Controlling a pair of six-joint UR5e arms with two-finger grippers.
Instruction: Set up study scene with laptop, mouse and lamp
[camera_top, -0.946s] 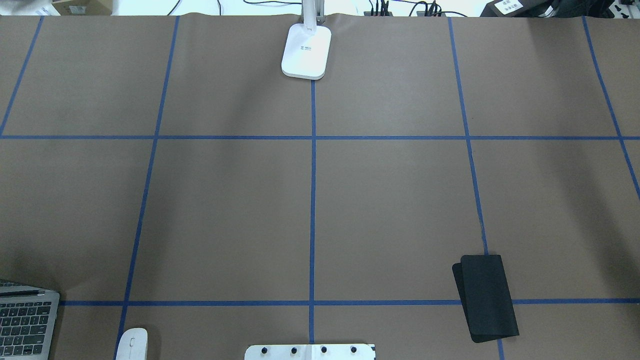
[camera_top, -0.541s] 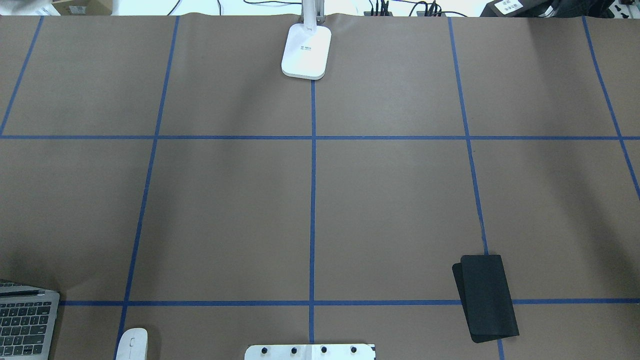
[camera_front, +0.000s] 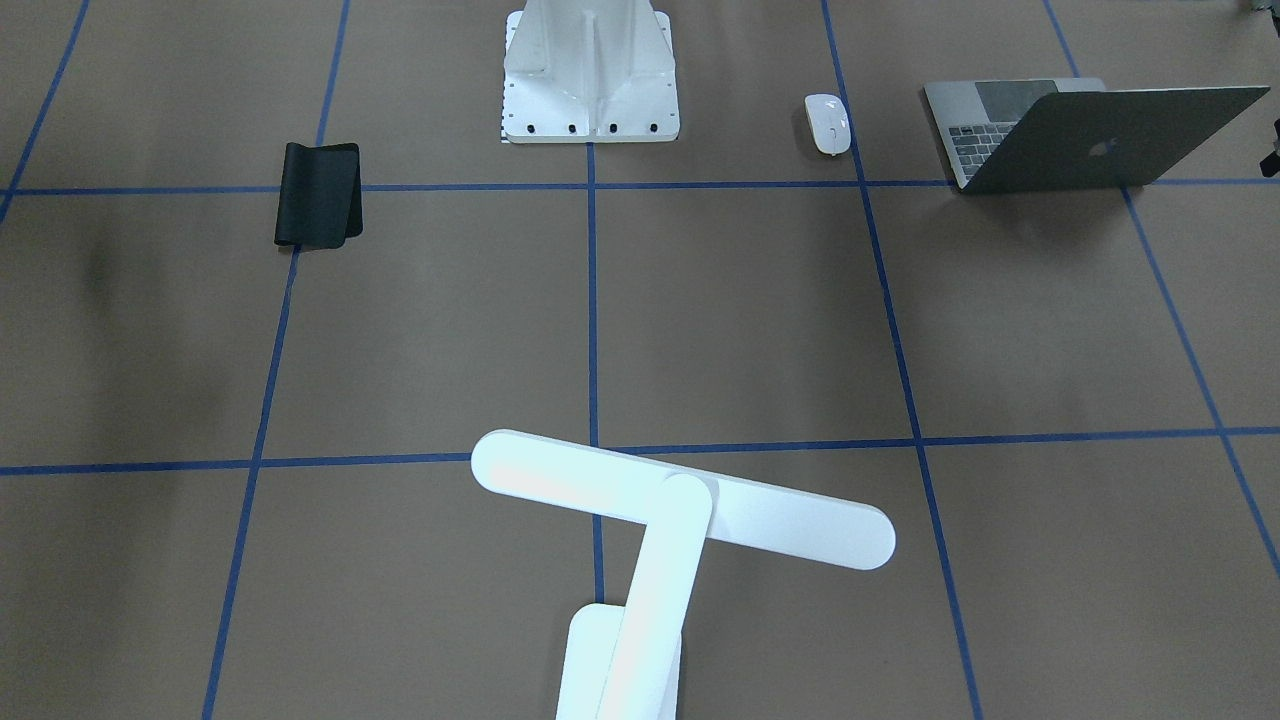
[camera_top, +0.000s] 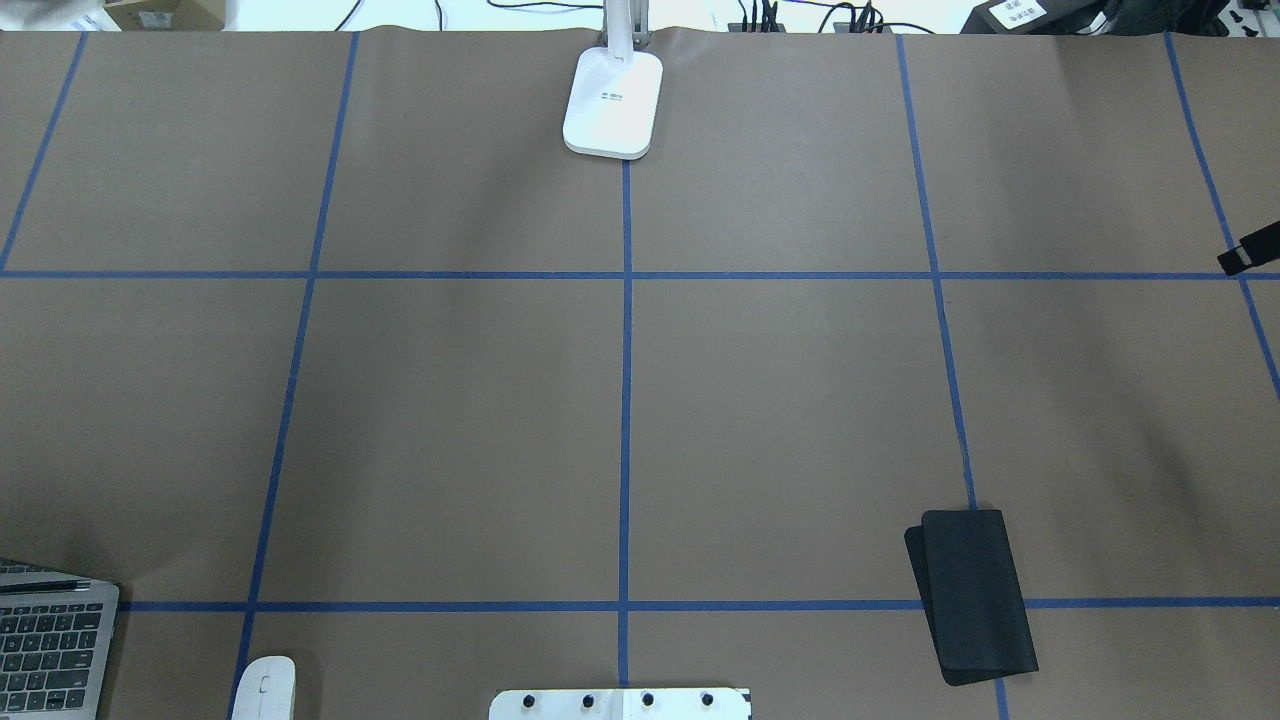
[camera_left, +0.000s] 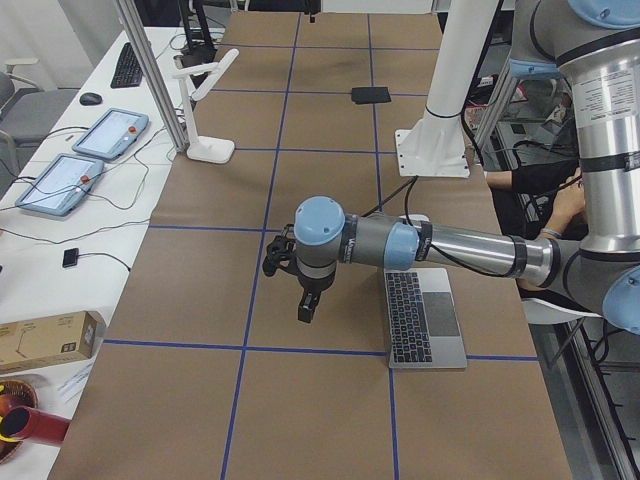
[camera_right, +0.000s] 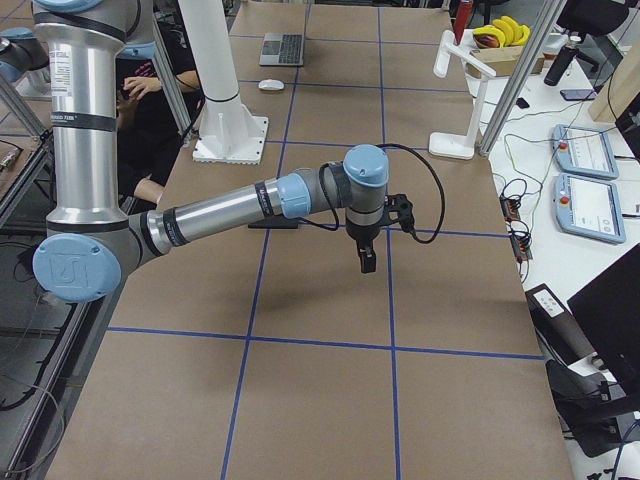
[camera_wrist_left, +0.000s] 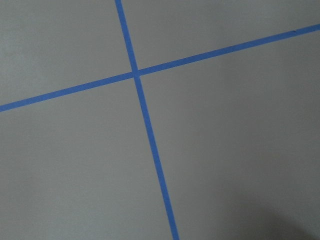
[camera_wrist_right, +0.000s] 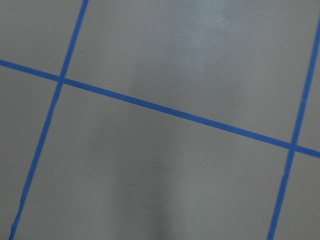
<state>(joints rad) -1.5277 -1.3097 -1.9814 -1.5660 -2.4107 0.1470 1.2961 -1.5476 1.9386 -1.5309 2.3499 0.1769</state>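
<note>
The laptop (camera_front: 1090, 135) stands open at the table's near-left corner and also shows in the overhead view (camera_top: 50, 650). The white mouse (camera_front: 828, 110) lies beside it (camera_top: 265, 690). The white lamp (camera_front: 680, 500) stands at the far edge on the centre line, its base (camera_top: 613, 105) on the table. My left gripper (camera_left: 306, 312) hangs over bare table beyond the laptop; I cannot tell if it is open. My right gripper (camera_right: 366, 265) hangs over bare table at the right end. Only a black tip of it (camera_top: 1250, 250) shows overhead, so I cannot tell its state. Both wrist views show only taped table.
A black folded mat (camera_top: 975, 600) lies near right, also in the front view (camera_front: 318, 195). The white ribbed pedestal (camera_front: 590, 70) stands at the near centre edge. Blue tape lines divide the brown table (camera_top: 780, 420) into a grid. Tablets and cables lie beyond the far edge (camera_right: 590, 170).
A black tip of my right gripper has come into the overhead view at the right edge. The laptop, mouse, lamp and mat have not moved.
</note>
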